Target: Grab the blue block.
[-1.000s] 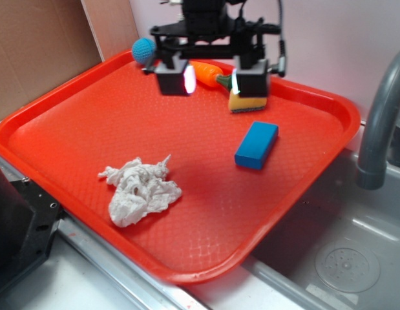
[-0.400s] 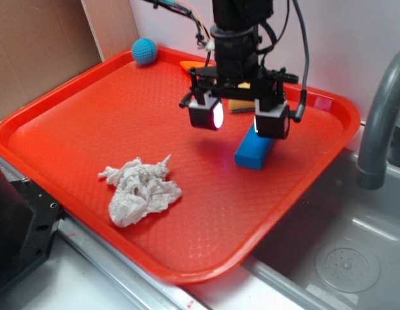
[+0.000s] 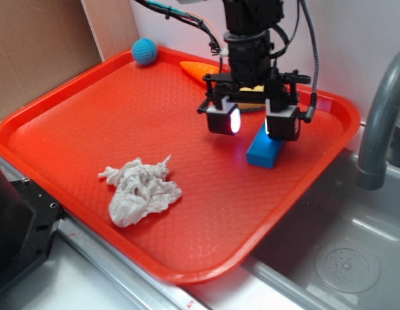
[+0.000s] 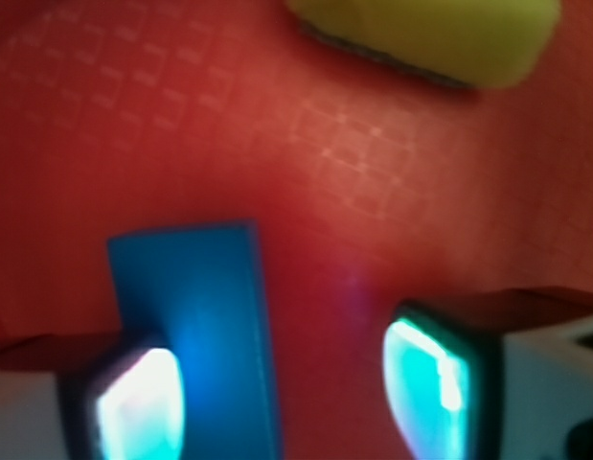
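- A red tray (image 3: 90, 129) with a waffled floor sits beside a steel sink (image 3: 355, 258) under a grey faucet (image 3: 380, 123), with a pale wall and brown cardboard behind; the places below are given relative to the blue block.
- The gripper (image 3: 252, 124) hangs low over the tray with its jaws spread and nothing gripped between them; one glowing finger stands over the block's far end, the other off to its left over bare tray.
- The blue block (image 3: 269, 148) lies flat near the tray's right rim, next to the sink.
- Risk, as I judge it: the gripper is not centred. A straight drop would land one finger on top of the block, pressing or tipping it rather than straddling it. A sideways nudge could slide the smooth brick toward the rim.
- The wrist view shows the offset plainly: the block (image 4: 195, 326) runs under the left-hand pad, while the gap between the pads holds the block's right part and red tray. It also shows the yellow sponge (image 4: 430, 38) beyond the block.
- Only the exterior view shows the rest: an orange carrot toy (image 3: 200, 68) behind the block, a teal crocheted ball (image 3: 145, 50) further back-left, and a crumpled white cloth (image 3: 140, 192) well off to its front-left.
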Robot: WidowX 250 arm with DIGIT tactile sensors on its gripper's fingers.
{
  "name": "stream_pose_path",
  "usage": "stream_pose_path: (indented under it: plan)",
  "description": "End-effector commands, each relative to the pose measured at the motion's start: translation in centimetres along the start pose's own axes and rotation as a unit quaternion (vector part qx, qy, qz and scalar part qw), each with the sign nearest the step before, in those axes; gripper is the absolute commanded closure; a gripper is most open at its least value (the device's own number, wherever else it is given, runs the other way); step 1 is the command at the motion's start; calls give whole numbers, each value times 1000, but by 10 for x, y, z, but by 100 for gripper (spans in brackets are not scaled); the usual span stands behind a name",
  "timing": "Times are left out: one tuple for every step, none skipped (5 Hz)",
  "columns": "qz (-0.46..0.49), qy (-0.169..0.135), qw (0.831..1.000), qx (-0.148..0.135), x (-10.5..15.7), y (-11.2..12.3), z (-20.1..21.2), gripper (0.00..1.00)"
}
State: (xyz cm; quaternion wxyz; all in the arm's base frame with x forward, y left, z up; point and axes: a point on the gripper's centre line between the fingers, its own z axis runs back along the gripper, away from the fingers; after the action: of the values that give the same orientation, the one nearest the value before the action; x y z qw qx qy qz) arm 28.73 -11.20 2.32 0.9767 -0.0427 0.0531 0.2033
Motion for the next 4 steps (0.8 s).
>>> stream_pose_path:
  plan:
    - [-17, -15, 1000, 14, -7, 6, 15, 49]
    - [-18, -94, 995, 9, -17, 10, 64, 0]
    - [-16, -104, 994, 0, -18, 7, 76, 0]
    - [-26, -80, 996, 6, -15, 4, 56, 0]
